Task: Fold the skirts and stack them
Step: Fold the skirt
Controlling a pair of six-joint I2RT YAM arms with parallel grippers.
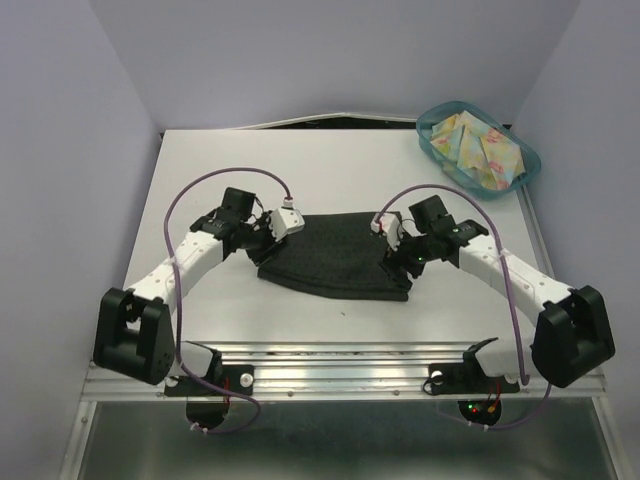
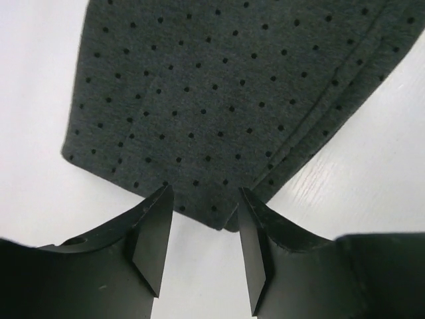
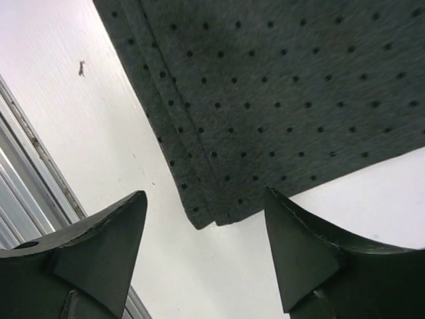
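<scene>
The dark charcoal skirt (image 1: 335,255) with small black dots lies flat in the middle of the white table. My left gripper (image 1: 262,238) is at its left edge, open and empty; the left wrist view shows the skirt's corner (image 2: 226,106) between the fingertips (image 2: 158,226). My right gripper (image 1: 403,262) is at its right front corner, open wide and empty; the right wrist view shows that skirt corner (image 3: 279,100) just ahead of the jaws. The yellow floral skirt (image 1: 478,150) lies bunched in the teal bin (image 1: 528,165) at the back right.
The table's metal front rail (image 1: 340,355) runs along the near edge and shows in the right wrist view (image 3: 26,166). A small dark speck (image 3: 80,68) lies on the table by the skirt. Grey walls surround the table.
</scene>
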